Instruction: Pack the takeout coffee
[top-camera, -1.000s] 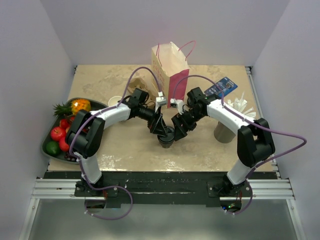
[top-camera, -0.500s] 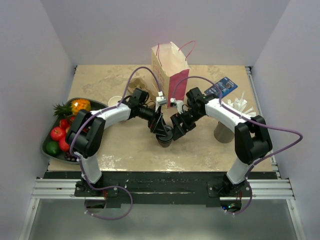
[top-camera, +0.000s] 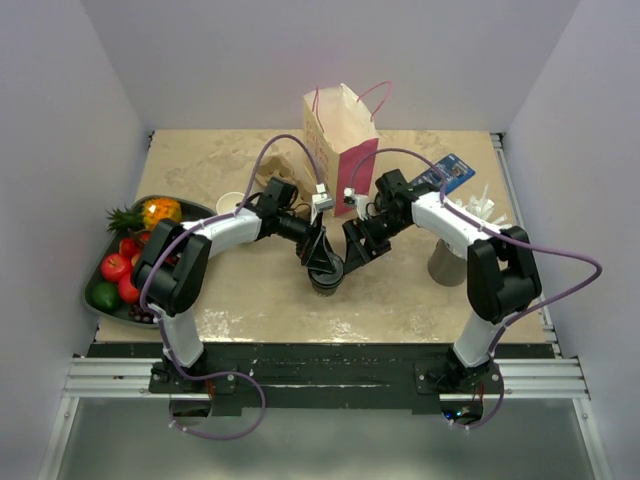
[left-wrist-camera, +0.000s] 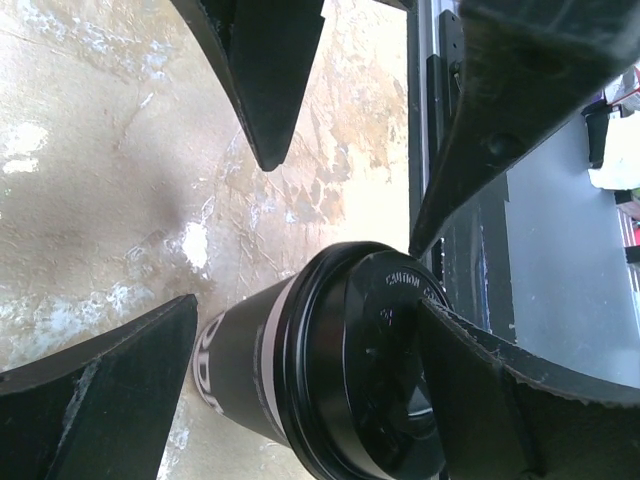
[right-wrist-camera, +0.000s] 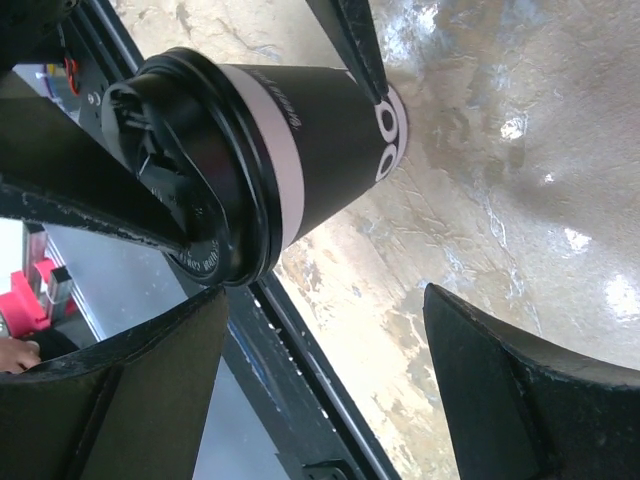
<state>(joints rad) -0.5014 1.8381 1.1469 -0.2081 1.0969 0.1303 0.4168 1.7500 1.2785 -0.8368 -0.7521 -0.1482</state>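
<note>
The takeout coffee (top-camera: 327, 277), a dark-banded paper cup with a black lid, stands upright on the table near the middle front. My left gripper (top-camera: 322, 262) is shut on it, one finger on each side. In the left wrist view the cup (left-wrist-camera: 300, 380) fills the gap between my fingers (left-wrist-camera: 100, 400), and my left gripper (left-wrist-camera: 305, 320) sits over it. My right gripper (top-camera: 352, 245) is open and empty just right of the cup. In the right wrist view the cup (right-wrist-camera: 300, 150) lies above my open right gripper (right-wrist-camera: 328, 300), apart from it.
A pink-sided paper bag (top-camera: 342, 145) stands upright behind the cup. A tray of fruit (top-camera: 95, 270) sits at the left edge, with a white lidless cup (top-camera: 232, 202) near it. A grey cup (top-camera: 447, 265), white utensils (top-camera: 480, 212) and a blue packet (top-camera: 447, 172) are on the right.
My right gripper has shifted slightly and is still beside the cup. The cup has shifted slightly to the left, and my left gripper has not moved.
</note>
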